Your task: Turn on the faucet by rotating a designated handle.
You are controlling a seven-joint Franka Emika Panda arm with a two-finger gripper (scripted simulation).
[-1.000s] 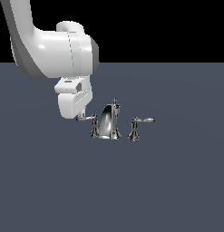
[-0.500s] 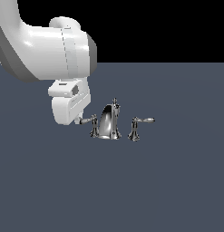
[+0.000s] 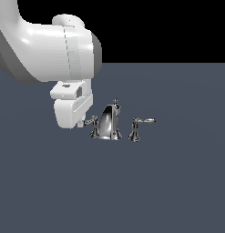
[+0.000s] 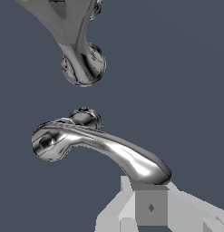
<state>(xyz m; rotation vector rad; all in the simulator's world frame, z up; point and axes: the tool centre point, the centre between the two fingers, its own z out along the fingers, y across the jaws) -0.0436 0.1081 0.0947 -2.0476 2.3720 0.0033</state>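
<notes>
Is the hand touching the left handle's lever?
Cannot tell. In the wrist view the lever tip overlaps a finger; the exterior view hides the hand there.

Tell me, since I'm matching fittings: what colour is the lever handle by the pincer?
Shiny mirror-like chrome silver; the handle shows best in the wrist view.

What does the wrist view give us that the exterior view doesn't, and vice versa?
Wrist only: the chrome lever handle's full length, its tip right at a grey gripper finger; whether they touch is unclear. Exterior only: the bulky white arm, the twin chrome handle with its lever pointing to the exterior view's right, and the spout's top knob. Both: the curved chrome spout and dark grey floor.
</notes>
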